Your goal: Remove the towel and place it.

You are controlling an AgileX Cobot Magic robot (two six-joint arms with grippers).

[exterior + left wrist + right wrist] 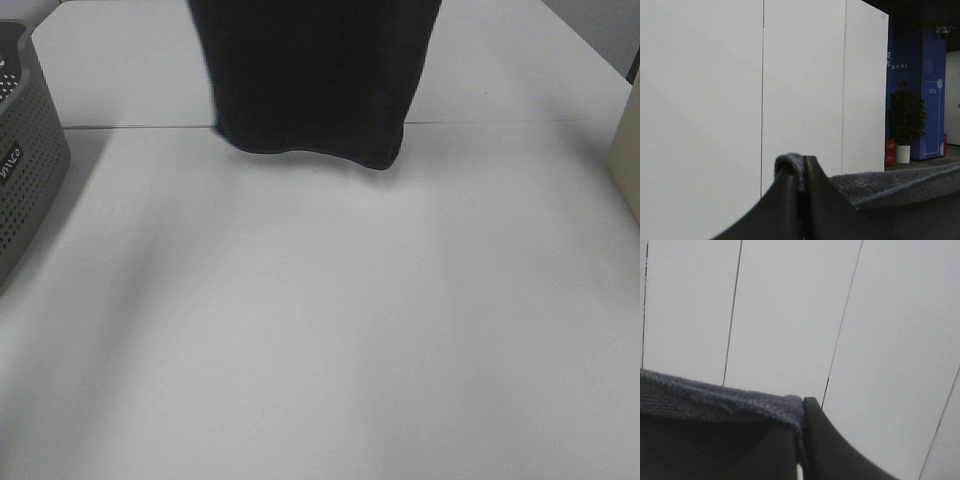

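dark towel (pixel 310 80) hanging over table's (pixel 320 330) far middle, hem dangling close to surface. left gripper (pixel 802 200) and right gripper (pixel 801 450) each pinching top corner tight. risk: thin corner pinch slipping, cloth dropping in heap or dragging against grey basket (pixel 25 170) at left edge.

A white table (pixel 320 330) bears everything, with a thin seam (pixel 500 123) running across it. A grey perforated basket (pixel 25 160) stands on it at one edge. Well apart from the basket, at the opposite edge, sits part of a beige object (pixel 628 150).
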